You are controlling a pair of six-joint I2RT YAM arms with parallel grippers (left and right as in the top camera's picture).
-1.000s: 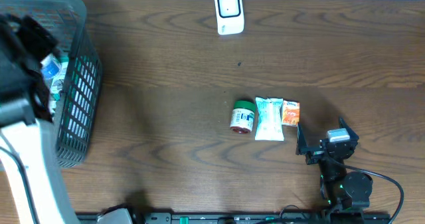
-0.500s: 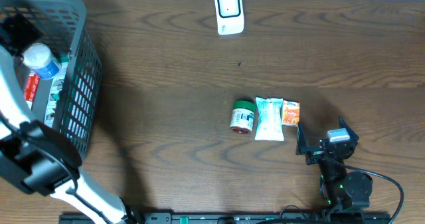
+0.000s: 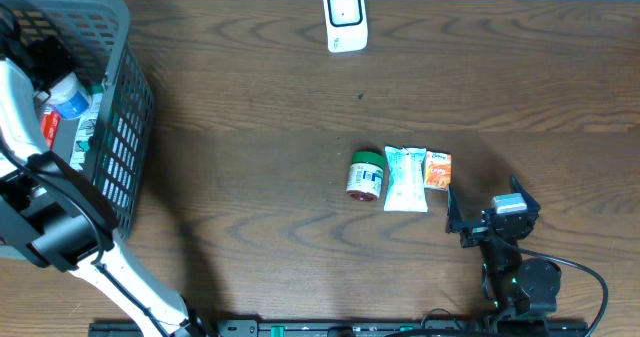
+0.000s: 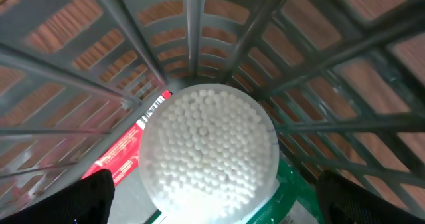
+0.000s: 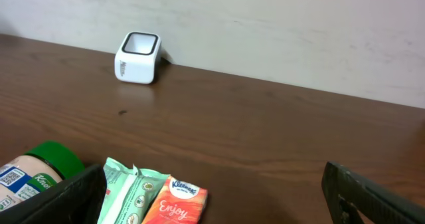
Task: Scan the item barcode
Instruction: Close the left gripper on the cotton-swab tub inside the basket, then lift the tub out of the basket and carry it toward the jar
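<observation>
My left gripper (image 4: 216, 201) hangs open inside the grey basket (image 3: 122, 22), straight above a clear round tub of cotton swabs (image 4: 208, 154). Its fingers stand well clear of the tub on both sides. From overhead the tub (image 3: 70, 99) lies among other goods, with the gripper (image 3: 42, 65) over it. The white scanner (image 3: 345, 17) stands at the table's far edge, also in the right wrist view (image 5: 138, 56). My right gripper (image 3: 487, 214) rests open and holds nothing near the front right.
A green-lidded jar (image 3: 366, 175), a mint tissue pack (image 3: 406, 178) and an orange Kleenex pack (image 3: 438, 169) lie in a row mid-table, just left of the right gripper. A red box (image 4: 123, 154) and a green pack (image 4: 295, 187) lie under the tub. Basket walls (image 4: 192, 24) close in around the left gripper.
The left arm has swung across the basket and now reaches in from the near left, with its jaws spread slightly wider. The right arm and the table items have not moved.
</observation>
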